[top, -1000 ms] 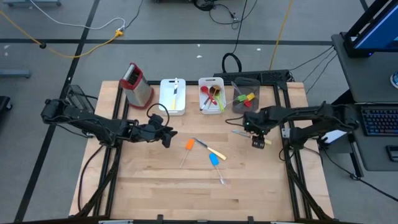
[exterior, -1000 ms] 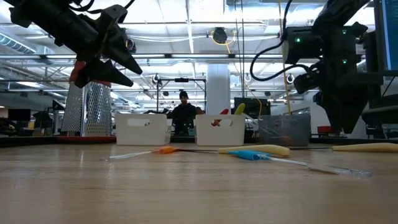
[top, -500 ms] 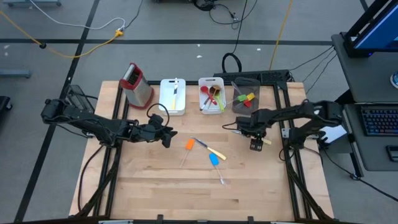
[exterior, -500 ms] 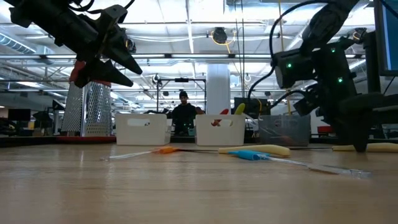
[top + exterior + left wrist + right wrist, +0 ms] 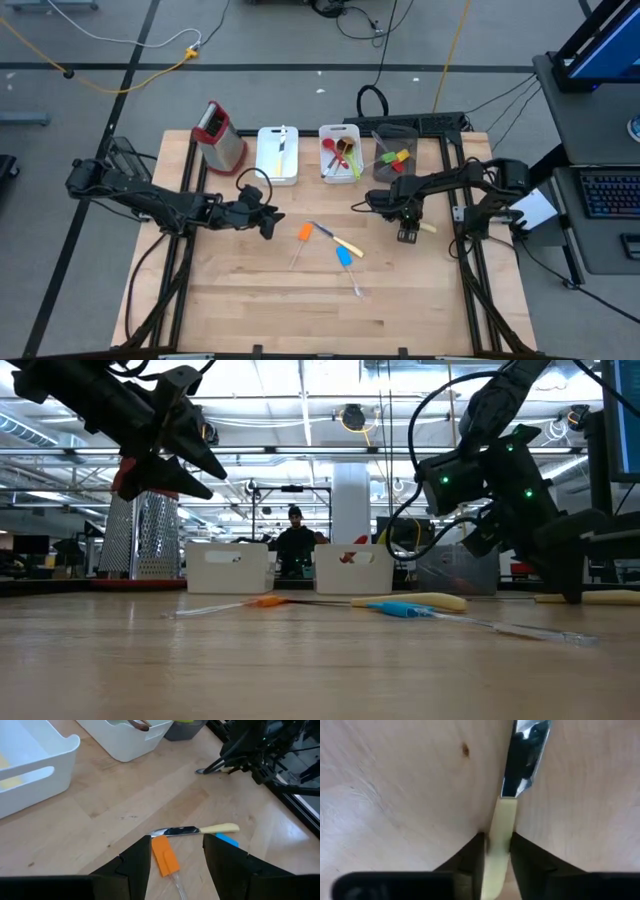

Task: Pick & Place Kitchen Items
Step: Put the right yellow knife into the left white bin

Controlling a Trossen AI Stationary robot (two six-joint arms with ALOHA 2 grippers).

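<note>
No writing is legible. The right gripper (image 5: 496,851) clamps a knife (image 5: 501,827) on the table (image 5: 250,300). One bin (image 5: 277,160) holds a knife, another (image 5: 340,155) utensils. The left gripper (image 5: 176,851) hangs parted.

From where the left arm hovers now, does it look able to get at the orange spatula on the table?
Probably yes. The left gripper hangs open above the table, and the orange spatula lies bare just ahead between its fingers. Only the cream-handled knife lies close, beyond the spatula, not over it.
</note>
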